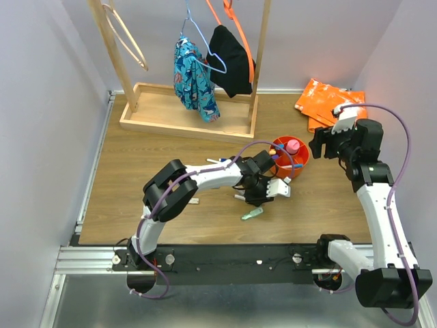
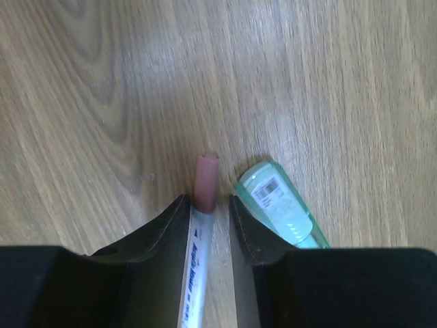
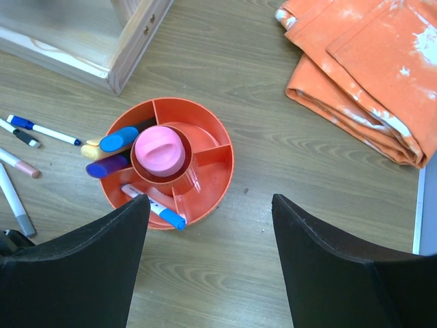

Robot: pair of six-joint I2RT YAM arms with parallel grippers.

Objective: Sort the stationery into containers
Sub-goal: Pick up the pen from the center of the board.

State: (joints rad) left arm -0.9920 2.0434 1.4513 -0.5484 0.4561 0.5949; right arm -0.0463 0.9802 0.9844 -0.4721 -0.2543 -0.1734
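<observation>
The round orange cup (image 1: 298,167) with inner dividers stands mid-table; in the right wrist view (image 3: 212,160) it holds a pink piece (image 3: 159,150), a purple and a yellow highlighter and a blue-capped white pen (image 3: 153,207). My left gripper (image 1: 256,195) is low on the table just in front of the cup. Its jaws straddle a white pen with a red cap (image 2: 206,179). The pen lies against the left finger, with a gap to the right one. The mint-green piece (image 2: 280,205) lies just in front of that gripper. My right gripper (image 3: 210,198) is open and empty, raised to the right of the cup.
Several loose pens (image 3: 41,128) lie on the table left of the cup. The wooden rack base (image 1: 188,113) with hanging clothes stands at the back. The orange bag (image 1: 324,99) lies at the back right, close behind my right gripper.
</observation>
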